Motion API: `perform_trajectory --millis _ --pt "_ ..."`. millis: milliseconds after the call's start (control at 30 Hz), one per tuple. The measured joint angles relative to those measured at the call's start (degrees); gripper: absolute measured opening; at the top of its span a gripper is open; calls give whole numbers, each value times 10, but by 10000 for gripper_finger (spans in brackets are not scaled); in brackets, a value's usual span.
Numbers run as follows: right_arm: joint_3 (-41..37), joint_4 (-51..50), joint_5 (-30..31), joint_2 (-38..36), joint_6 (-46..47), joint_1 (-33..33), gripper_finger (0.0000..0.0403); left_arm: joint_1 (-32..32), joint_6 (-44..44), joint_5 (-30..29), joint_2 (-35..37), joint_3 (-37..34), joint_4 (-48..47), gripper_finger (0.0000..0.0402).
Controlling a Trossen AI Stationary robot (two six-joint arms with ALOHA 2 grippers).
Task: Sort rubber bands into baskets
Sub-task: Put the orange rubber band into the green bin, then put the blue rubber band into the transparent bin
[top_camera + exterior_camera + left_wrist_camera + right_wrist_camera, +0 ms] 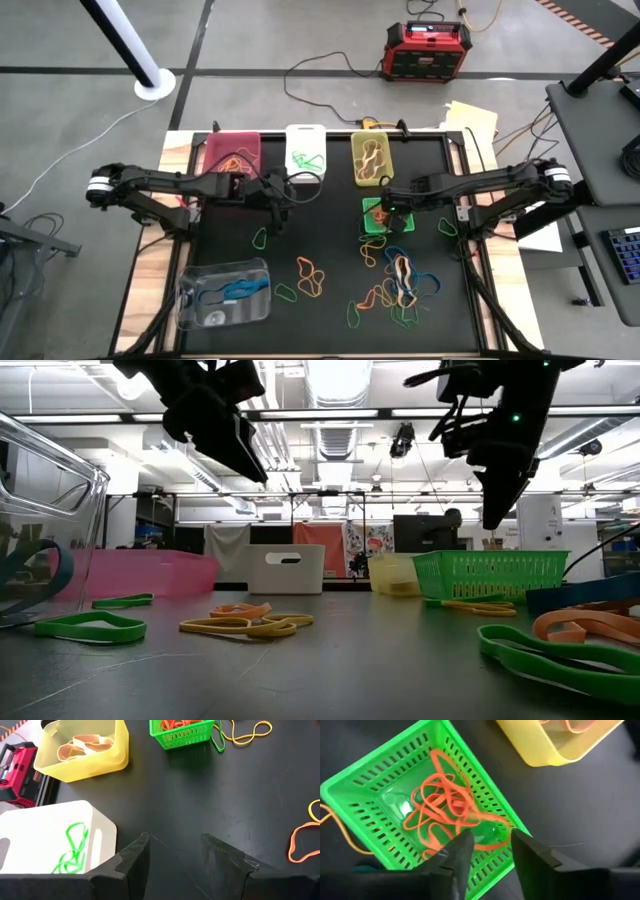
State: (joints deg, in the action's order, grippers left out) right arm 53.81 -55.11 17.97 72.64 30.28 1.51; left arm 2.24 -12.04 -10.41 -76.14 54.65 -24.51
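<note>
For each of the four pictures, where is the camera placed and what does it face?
High: above the table, looking down; both arms, left pincer and right pincer.
Low: at tabletop height, facing the room; both arms hang from above.
Left wrist: over the white basket; its open fingers show.
Right wrist: over the green mesh basket with orange rubber bands; own fingers show.
Both wrist views share the yellow-green basket.

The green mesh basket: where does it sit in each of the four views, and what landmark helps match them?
High view: green mesh basket right of centre, under the right tool.
Low view: right of centre, at the table's far side.
Left wrist view: top edge, orange bands inside.
Right wrist view: fills the left half, orange bands inside.
Shared landmark: the yellow basket beside it, in all four views.
</note>
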Motion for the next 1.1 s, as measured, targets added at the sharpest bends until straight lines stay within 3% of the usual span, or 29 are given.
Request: perform_trajectory --millis 200,433,667,900,1100 --pt "26 3 -8 -3 12 -2 179 0 -11 0 0 0 1 158" --pt "84 9 -69 -2 52 -39 184 0 -32 12 0 0 1 158" --pt "73 10 -199 -2 241 -136 183 0 -52 41 -1 -4 1 158" --pt "18 13 -230 -2 456 -237 192 0 -58 40 -1 -4 15 158" --pt "-36 58 -229 -2 534 -290 188 0 -70 40 -1 -4 16 158"
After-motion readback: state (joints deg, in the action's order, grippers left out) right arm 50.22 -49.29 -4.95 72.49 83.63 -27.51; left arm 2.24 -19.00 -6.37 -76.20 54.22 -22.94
